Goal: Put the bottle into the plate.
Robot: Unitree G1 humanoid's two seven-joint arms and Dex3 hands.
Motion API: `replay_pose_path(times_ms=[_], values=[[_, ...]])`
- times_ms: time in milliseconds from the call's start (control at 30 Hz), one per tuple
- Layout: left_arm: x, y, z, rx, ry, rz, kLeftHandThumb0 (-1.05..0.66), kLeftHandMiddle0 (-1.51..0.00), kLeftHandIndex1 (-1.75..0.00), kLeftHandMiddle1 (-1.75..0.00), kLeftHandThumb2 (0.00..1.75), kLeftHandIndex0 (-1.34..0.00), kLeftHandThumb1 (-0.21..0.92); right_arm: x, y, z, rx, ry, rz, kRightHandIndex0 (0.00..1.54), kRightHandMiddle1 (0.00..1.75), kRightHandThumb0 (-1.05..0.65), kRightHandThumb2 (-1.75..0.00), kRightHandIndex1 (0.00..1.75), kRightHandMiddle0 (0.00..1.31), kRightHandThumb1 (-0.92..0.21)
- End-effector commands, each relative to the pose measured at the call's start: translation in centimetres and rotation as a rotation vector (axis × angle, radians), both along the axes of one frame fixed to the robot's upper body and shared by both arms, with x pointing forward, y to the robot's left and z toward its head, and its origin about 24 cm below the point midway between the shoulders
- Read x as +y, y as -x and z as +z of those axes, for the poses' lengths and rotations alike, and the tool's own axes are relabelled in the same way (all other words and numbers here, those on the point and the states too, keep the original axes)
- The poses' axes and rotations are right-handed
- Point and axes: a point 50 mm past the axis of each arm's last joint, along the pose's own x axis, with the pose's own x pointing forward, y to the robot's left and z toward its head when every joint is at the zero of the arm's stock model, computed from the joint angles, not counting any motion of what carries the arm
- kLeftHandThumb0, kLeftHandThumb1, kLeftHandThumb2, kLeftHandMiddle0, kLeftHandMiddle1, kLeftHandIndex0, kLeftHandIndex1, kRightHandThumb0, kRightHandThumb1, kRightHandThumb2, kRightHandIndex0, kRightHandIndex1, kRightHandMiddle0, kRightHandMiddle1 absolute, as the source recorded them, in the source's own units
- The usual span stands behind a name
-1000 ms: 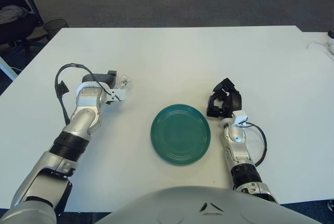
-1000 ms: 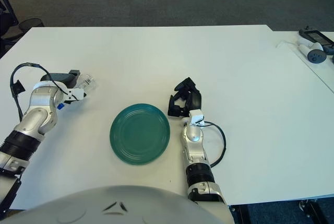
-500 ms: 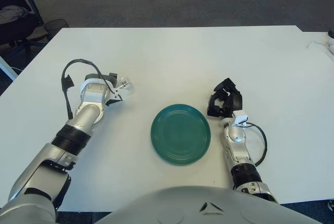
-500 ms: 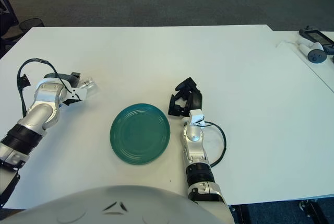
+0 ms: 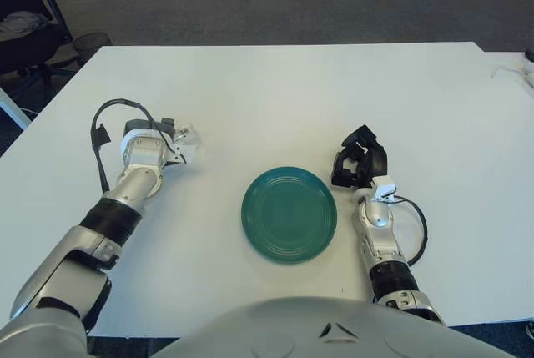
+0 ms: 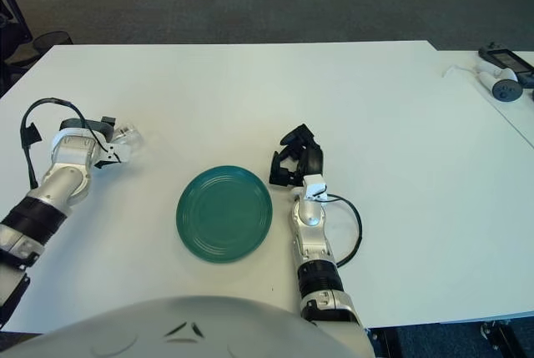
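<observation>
Left of frame, left robot hand (image 6: 93, 143) held its fingers partly open at the bottle (image 6: 127, 136); plate (image 6: 224, 213) lay lower right; right robot hand (image 6: 294, 160) curled, empty.

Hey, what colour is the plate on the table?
Dark teal green, with faint concentric rings. The plate shows best in the left eye view.

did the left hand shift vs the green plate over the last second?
Yes. The left hand has pulled back to the robot's left, further from the round green plate than half a second ago, with the clear plastic bottle at its fingers. The plate has not moved.
</observation>
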Motion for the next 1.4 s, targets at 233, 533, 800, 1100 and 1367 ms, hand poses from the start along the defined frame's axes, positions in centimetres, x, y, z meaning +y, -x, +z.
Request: replay_pose_path(times_ms=[233, 533, 800, 1100, 1367], values=[[-0.8, 2.0, -4.4, 0.097, 0.059, 0.049, -0.78, -0.75, -1.57, -0.98, 0.18, -0.34, 0.91, -1.0, 3.1, -4.2, 0.207, -0.019, -0.065, 0.82, 1.75, 0.00, -1.59, 1.68, 0.57, -0.07], [-1.1, 2.1, -4.4, -0.129, 0.125, -0.110, -0.70, -0.72, -1.65, -0.97, 0.17, -0.39, 0.92, -1.1, 3.0, -4.2, 0.222, 0.000, -0.083, 0.82, 1.75, 0.00, -1.57, 1.66, 0.57, -0.07], [-1.8, 2.5, -3.4, -0.847, 0.426, -0.313, -0.48, -0.94, -1.73, -1.66, 1.19, -0.58, 0.39, -1.2, 3.0, -4.1, 0.225, -0.003, -0.087, 0.82, 1.75, 0.00, -1.58, 1.65, 0.58, -0.07], [-3.5, 2.6, -2.3, -1.003, 0.676, -0.411, -0.47, -1.16, -1.75, -1.74, 1.32, -0.61, 0.31, -1.1, 2.9, -4.1, 0.214, -0.010, -0.066, 0.83, 1.75, 0.00, -1.58, 1.65, 0.58, -0.06], [-3.5, 2.4, -2.4, -0.994, 0.735, -0.480, -0.47, -1.20, -1.75, -1.75, 1.32, -0.61, 0.31, -1.0, 3.0, -4.1, 0.205, -0.023, -0.075, 0.83, 1.75, 0.00, -1.58, 1.66, 0.58, -0.06]])
